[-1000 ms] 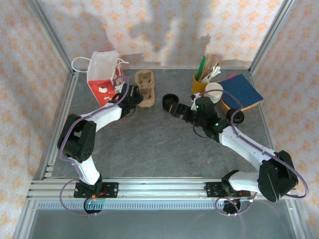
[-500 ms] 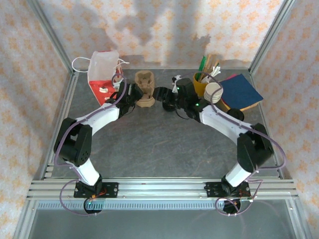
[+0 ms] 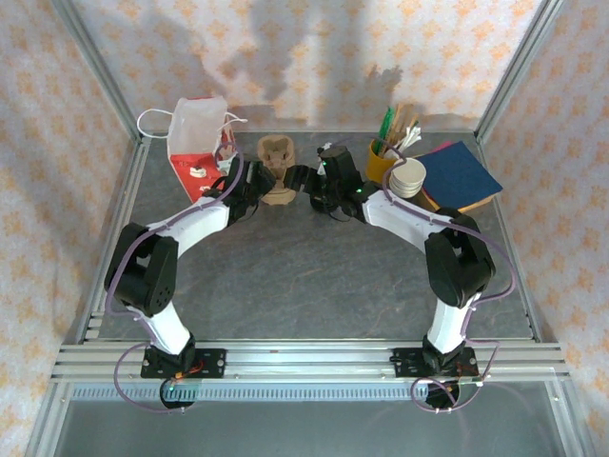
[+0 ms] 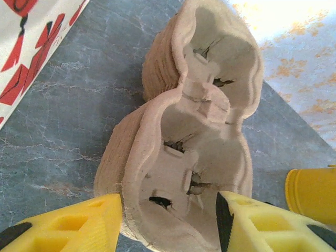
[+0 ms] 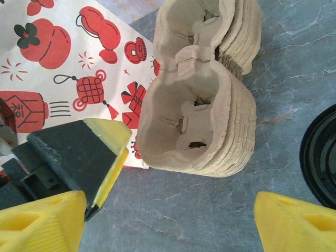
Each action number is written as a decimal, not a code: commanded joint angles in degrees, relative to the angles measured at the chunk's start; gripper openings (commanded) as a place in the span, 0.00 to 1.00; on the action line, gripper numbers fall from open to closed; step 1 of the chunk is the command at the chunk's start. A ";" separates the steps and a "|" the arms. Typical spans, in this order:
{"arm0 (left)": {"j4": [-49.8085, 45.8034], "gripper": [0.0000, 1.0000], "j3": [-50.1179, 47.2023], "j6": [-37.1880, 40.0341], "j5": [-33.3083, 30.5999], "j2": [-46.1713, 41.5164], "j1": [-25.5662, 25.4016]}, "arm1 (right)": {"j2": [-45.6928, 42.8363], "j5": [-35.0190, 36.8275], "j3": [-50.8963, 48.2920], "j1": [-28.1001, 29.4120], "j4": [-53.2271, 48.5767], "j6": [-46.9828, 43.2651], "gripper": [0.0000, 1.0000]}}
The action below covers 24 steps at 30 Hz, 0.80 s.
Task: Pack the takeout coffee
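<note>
A stack of brown pulp cup carriers (image 3: 276, 171) lies at the back of the table. My left gripper (image 3: 255, 187) is at its near left end. In the left wrist view the left gripper (image 4: 168, 223) stands open, one yellow finger on each side of the carriers' (image 4: 194, 131) near pocket. My right gripper (image 3: 314, 185) has reached in from the right. It (image 5: 168, 231) is open wide over bare table just short of the carriers (image 5: 199, 105). The takeout coffee's round black lid (image 5: 321, 157) sits just outside the right finger (image 3: 302, 179), beside the carriers.
A red-and-white paper bag (image 3: 195, 148) stands left of the carriers (image 5: 63, 63). A yellow cup of sticks and straws (image 3: 383, 160), an upright stack of white cups (image 3: 409, 177) and a blue book (image 3: 461, 173) are at the back right. The metal frame rims the table.
My right arm has swung from mid-table to the back left, up to the carriers. The left gripper's jaws have widened around the carriers' near end.
</note>
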 commanded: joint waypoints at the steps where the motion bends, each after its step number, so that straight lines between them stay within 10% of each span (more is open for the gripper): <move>1: -1.23 0.53 2.03 -0.78 -0.95 1.73 -0.11 | -1.02 2.15 1.87 -0.03 -0.72 0.09 0.83; 24: 3.26 0.44 1.31 -1.69 2.48 2.49 0.46 | -3.12 2.98 -0.86 -1.52 -0.50 0.19 0.83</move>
